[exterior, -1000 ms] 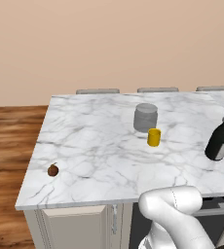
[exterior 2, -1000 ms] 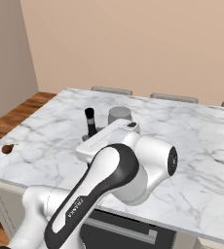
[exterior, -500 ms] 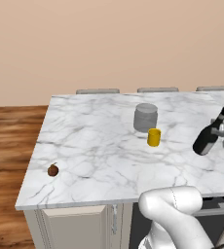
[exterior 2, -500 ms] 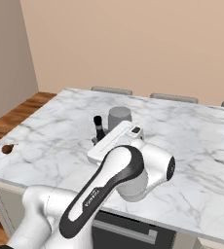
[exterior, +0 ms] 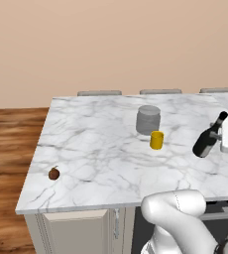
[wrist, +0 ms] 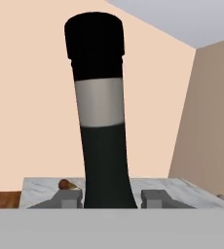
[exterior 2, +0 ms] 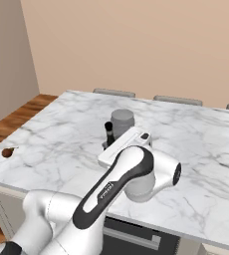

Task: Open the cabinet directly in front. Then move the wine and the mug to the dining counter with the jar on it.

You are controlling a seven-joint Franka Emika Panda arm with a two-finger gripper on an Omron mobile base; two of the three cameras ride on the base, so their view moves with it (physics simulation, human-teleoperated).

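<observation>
Left base view: I have the wine [exterior: 205,142] tilted, its neck leaning up and to the right, its base low over the white, grey-veined marble table [exterior: 101,149] toward the right side. Whether the base touches the marble I cannot tell. The white body of my hand sits just right of the bottle at the frame edge. The yellow mug [exterior: 156,140] stands upright on the table, left of the wine and apart from it. The grey jar [exterior: 148,119] stands just beyond the mug, slightly to its left, very close to it. A small brown round object [exterior: 54,173] lies near the table's left near edge, well apart from the rest.

Right base view: my arm crosses the foreground and hides the bottle body; the dark neck [exterior 2: 108,130] rises just left of the jar [exterior 2: 122,122]. The brown object [exterior 2: 8,152] lies at the far left edge of the table [exterior 2: 196,144].

Hand view: my hand [wrist: 113,198] pinches the wine [wrist: 102,126] up near its shoulder, one grey fingertip [wrist: 67,198] pressed on either side; the neck with its pale band stands up the middle of the frame. The brown object [wrist: 64,184] shows on the marble beyond.
</observation>
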